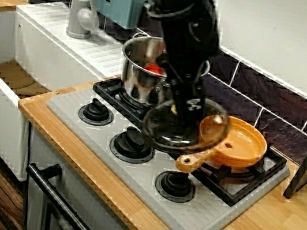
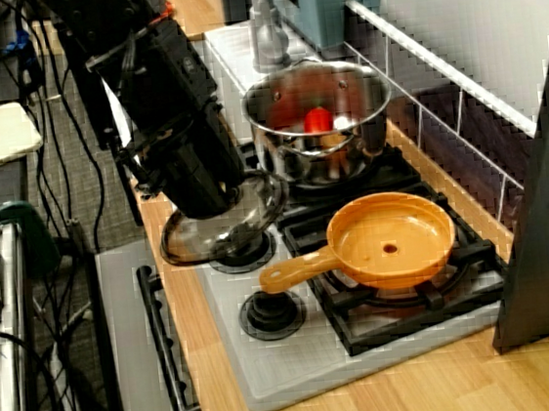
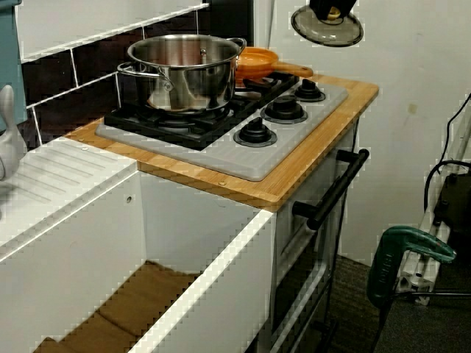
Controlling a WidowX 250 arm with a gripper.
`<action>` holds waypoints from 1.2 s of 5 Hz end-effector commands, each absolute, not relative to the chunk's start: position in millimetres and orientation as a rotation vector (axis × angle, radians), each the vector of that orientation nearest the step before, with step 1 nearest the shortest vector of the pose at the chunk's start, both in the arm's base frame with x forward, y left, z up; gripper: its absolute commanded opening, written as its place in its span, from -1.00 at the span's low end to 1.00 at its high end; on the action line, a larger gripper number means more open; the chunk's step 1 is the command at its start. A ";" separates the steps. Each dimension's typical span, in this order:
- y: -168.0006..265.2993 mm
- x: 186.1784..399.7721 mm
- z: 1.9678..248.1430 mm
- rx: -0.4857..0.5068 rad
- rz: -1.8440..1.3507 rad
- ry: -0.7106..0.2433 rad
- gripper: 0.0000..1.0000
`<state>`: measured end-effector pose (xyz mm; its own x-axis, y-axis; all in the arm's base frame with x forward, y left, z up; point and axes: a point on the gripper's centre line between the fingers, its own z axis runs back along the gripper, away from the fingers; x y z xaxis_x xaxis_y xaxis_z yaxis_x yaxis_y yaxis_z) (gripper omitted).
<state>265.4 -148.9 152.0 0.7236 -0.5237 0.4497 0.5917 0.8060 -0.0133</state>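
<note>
My gripper (image 1: 182, 109) is shut on the knob of a round glass lid (image 1: 165, 134) and holds it in the air over the stove's front knobs. In the view from the sink side the lid (image 3: 327, 31) hangs well above the stove, under the gripper (image 3: 333, 10). Seen from the stove's end, the lid (image 2: 200, 241) sits below the black arm and gripper (image 2: 220, 203). Behind it, a steel pot (image 1: 139, 75) stands uncovered on the back-left burner with a red item (image 2: 317, 120) inside. An orange pan (image 1: 236, 144) rests on the right burner, handle toward the front.
Three black knobs (image 1: 132, 144) line the grey stove front. A white sink (image 3: 184, 294) and grey faucet (image 1: 81, 13) lie left of the stove. An oven handle (image 3: 335, 187) juts out in front. A dark panel (image 2: 548, 187) leans at the right; cables are on the floor and a green tool (image 3: 401, 254) is on a metal frame.
</note>
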 end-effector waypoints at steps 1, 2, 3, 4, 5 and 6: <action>-150.1 300.3 171.1 -0.152 -0.600 -0.491 -1.00; -149.3 315.0 171.2 -0.143 -0.582 -0.489 -1.00; -153.1 332.1 170.2 -0.133 -0.567 -0.488 -1.00; -159.2 350.3 161.9 -0.060 -0.577 -0.496 -1.00; -159.9 362.2 152.3 -0.026 -0.578 -0.488 -1.00; -159.6 374.0 149.3 -0.019 -0.569 -0.484 -1.00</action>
<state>367.3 -163.2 127.3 0.7552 -0.5278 0.3888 0.5331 0.8396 0.1041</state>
